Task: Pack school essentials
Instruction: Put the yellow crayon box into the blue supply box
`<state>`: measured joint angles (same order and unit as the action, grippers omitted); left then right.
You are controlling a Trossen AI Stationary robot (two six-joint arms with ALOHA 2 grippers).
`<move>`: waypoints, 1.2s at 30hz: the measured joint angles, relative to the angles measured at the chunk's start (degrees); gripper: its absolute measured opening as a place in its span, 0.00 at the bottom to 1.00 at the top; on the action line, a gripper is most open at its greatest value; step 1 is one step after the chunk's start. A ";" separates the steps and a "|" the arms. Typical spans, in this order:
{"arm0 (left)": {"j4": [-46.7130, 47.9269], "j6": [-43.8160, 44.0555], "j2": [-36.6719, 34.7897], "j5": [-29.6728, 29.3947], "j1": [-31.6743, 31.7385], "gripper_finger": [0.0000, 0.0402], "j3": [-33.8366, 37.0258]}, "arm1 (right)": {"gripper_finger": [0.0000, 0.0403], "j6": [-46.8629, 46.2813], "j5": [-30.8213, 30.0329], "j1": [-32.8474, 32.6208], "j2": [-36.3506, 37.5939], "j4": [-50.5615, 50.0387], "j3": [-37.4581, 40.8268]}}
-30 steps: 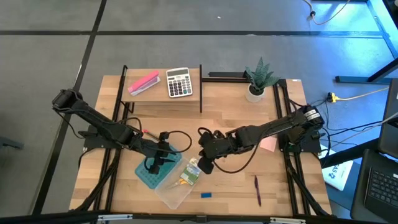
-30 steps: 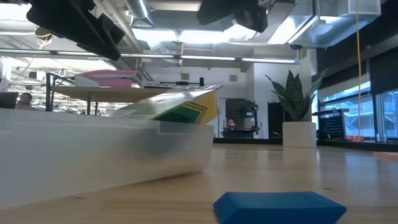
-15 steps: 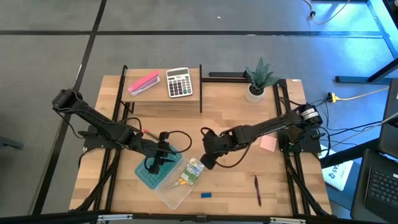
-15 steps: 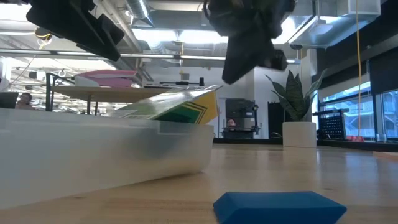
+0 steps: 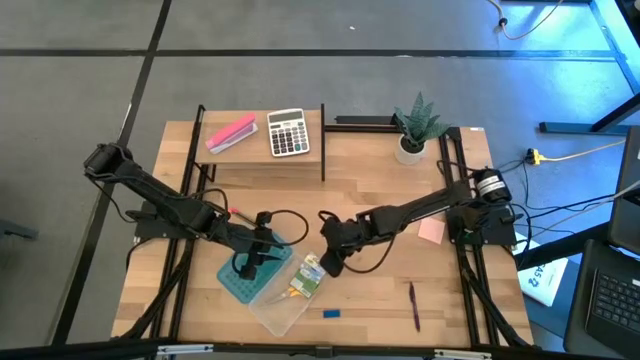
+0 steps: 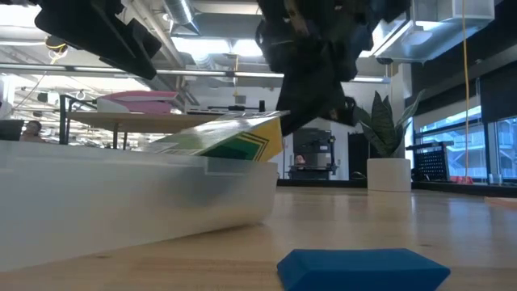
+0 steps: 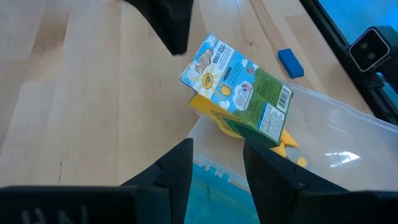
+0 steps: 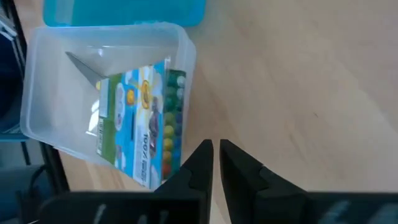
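The yellow-green crayon box (image 5: 310, 272) lies tilted, its lower end inside the clear container (image 5: 275, 308) on the yellow-handled scissors (image 7: 287, 142), its upper end over the rim. My right gripper (image 8: 214, 149) is shut, with its tips right beside that raised end (image 8: 174, 158). My left gripper (image 7: 217, 155) is open and points down over the blue lid (image 7: 211, 183) beside the container. The blue eraser (image 5: 331, 313) and the purple pen (image 5: 414, 305) lie on the table nearer the near edge. I cannot make out the pencil. My left gripper has its open fingers well above the blue lid, not touching it. My right gripper comes slanting down from the table's right with shut fingers at the crayon box's raised end, and I cannot tell whether they touch it.
A shelf at the far edge carries the grey calculator (image 5: 288, 132) and the pink block (image 5: 231, 133). A potted plant (image 5: 415, 125) stands at the far right, and a pink note (image 5: 431, 231) lies under the right arm. Bare wood shows around the pen.
My right gripper has come down, closing in on the crayon box's raised end. The crayon box and the container have stayed where they were.
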<state>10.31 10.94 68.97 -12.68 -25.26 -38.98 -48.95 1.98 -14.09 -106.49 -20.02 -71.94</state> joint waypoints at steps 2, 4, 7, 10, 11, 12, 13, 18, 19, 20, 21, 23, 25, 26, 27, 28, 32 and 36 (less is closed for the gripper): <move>0.04 0.00 0.00 -0.28 0.00 0.34 -0.02 | 0.08 0.02 1.22 0.00 -0.68 1.64 0.00; 0.03 0.00 0.00 -0.31 0.00 0.34 -0.02 | 0.08 0.09 2.09 0.00 -1.16 2.98 0.00; 0.06 0.00 0.00 -0.31 0.00 0.34 -0.02 | 0.08 0.40 4.25 0.00 -1.18 5.09 0.00; 0.11 0.00 0.00 -0.31 0.00 0.34 -0.02 | 0.08 1.31 6.67 0.00 -1.18 6.24 0.00; 0.11 0.00 0.00 -0.32 0.00 0.34 -0.02 | 0.08 1.33 7.29 0.00 -1.18 6.63 0.00; 0.12 0.00 0.00 -0.33 0.00 0.34 -0.02 | 0.08 1.36 7.57 0.00 -1.18 6.88 0.00; 0.16 0.00 0.00 -0.33 0.00 0.34 -0.02 | 0.08 1.41 7.84 0.00 -1.18 6.84 0.00; 0.19 0.00 0.00 -0.33 0.00 0.34 -0.02 | 0.08 2.05 9.66 0.00 -1.18 7.20 -1.15; 0.19 0.00 0.00 -0.36 0.00 0.34 -0.02 | 0.08 2.65 9.73 0.00 -1.18 7.22 -1.50; 0.19 0.00 0.00 -0.33 0.00 0.34 -0.02 | 0.08 3.01 9.73 0.00 -1.18 7.09 -1.87; 0.22 0.00 0.00 -0.33 0.00 0.34 -0.02 | 0.08 3.26 9.81 0.00 -1.18 6.92 -2.27; 0.23 0.00 0.00 -0.34 0.00 0.34 -0.02 | 0.08 4.26 9.72 0.00 -1.18 7.08 -3.19; 0.35 0.01 0.00 -0.36 0.00 0.34 -0.02 | 0.08 4.28 8.43 -0.02 -1.12 7.13 -3.43; 0.32 0.00 0.00 -0.36 0.00 0.34 -0.02 | 0.08 4.24 7.54 -0.02 -1.12 6.90 -3.42; 0.34 0.02 0.00 -0.34 0.00 0.34 -0.02 | 0.08 4.27 7.19 -0.01 -1.12 6.61 -3.40; 0.35 0.02 0.00 -0.33 0.00 0.34 -0.02 | 0.08 4.32 7.20 0.00 -0.98 6.14 -3.39; 0.46 0.68 -0.27 -0.33 0.00 0.34 -0.02 | 0.08 4.33 7.24 0.75 0.70 1.77 -3.39; 0.67 0.79 -1.37 -0.36 0.00 0.34 -0.02 | 0.08 7.22 7.00 1.27 3.31 -0.03 -3.41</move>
<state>10.98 11.73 67.60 -13.04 -25.26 -39.00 -41.73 8.97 -12.82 -103.18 -20.04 -75.35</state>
